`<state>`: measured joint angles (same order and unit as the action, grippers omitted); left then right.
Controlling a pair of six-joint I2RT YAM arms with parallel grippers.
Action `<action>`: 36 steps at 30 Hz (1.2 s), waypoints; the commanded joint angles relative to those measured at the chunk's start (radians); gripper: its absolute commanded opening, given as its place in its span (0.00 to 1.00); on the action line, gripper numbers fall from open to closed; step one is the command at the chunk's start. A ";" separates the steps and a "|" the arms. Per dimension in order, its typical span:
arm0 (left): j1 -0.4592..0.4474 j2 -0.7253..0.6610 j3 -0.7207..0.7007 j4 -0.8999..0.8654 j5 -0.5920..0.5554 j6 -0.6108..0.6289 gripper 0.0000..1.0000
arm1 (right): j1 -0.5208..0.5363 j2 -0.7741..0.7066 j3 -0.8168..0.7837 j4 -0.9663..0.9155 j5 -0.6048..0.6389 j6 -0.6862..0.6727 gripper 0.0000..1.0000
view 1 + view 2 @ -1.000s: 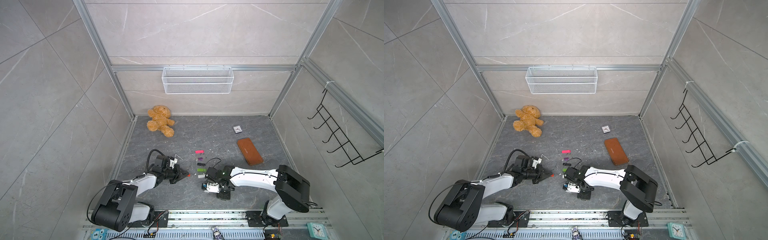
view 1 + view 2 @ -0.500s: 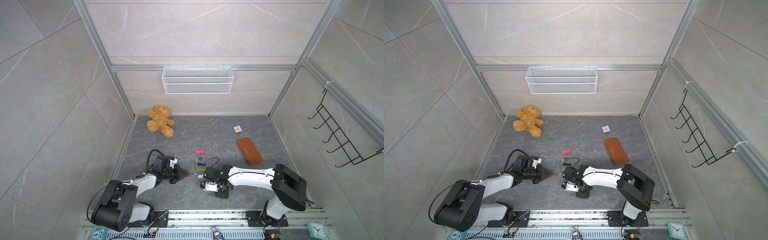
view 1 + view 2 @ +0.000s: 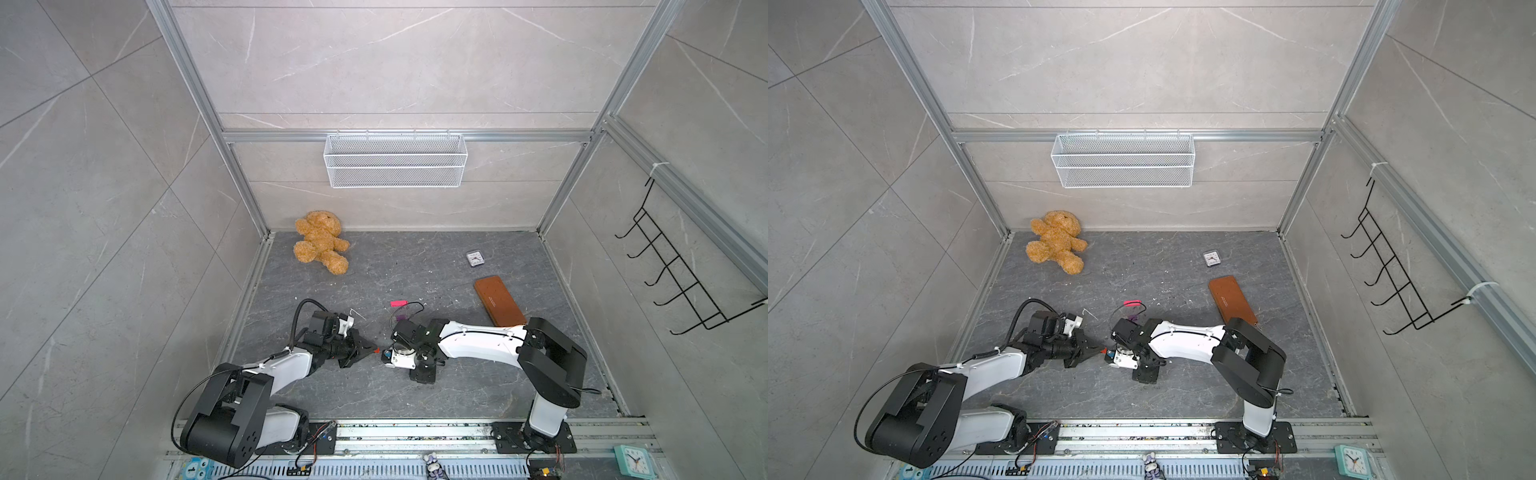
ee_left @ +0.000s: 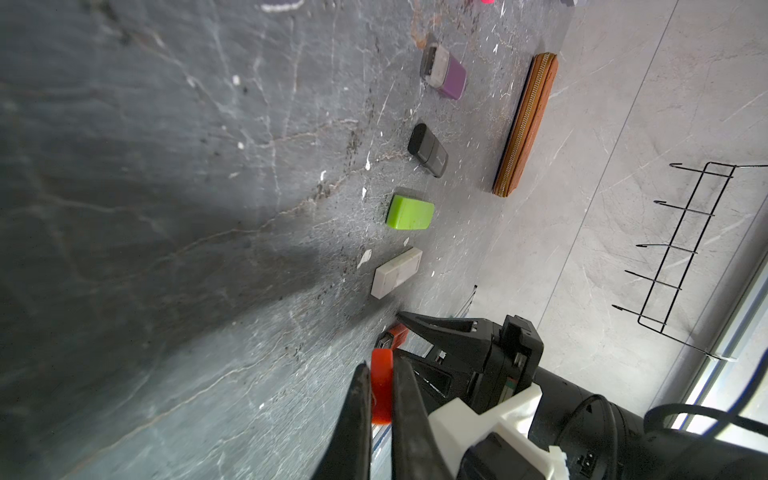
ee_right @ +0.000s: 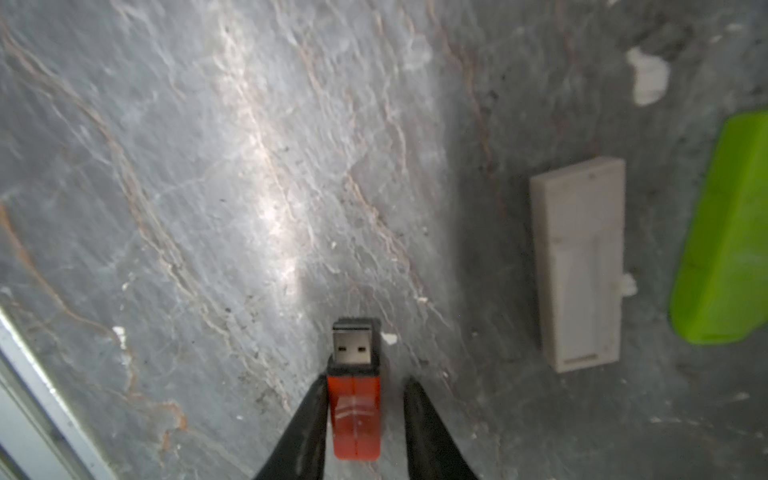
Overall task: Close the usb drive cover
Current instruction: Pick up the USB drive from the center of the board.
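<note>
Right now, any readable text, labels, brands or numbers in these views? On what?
No text is legible.
brown wallet: faint stamped line, too small to read.
red usb drive: pale mark on its body, blurred.
teal clock: dial numerals too small to read.
small square clock: dial too small to read.
</note>
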<state>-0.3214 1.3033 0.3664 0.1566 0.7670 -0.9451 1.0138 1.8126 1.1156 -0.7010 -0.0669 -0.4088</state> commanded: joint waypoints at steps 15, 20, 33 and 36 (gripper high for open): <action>-0.003 0.000 0.030 -0.009 0.008 0.029 0.04 | -0.013 -0.054 -0.133 0.018 -0.010 -0.021 0.35; -0.004 0.003 0.035 -0.011 0.009 0.025 0.04 | -0.012 -0.056 -0.138 0.049 -0.023 -0.018 0.28; -0.006 -0.020 0.006 0.071 0.065 -0.013 0.04 | -0.042 -0.207 -0.130 0.157 -0.132 0.021 0.19; -0.009 -0.022 0.004 0.094 0.088 -0.029 0.04 | -0.050 -0.215 -0.103 0.191 -0.174 0.037 0.19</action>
<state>-0.3225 1.3037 0.3698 0.1970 0.7994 -0.9558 0.9699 1.6230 0.9810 -0.5606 -0.1776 -0.4026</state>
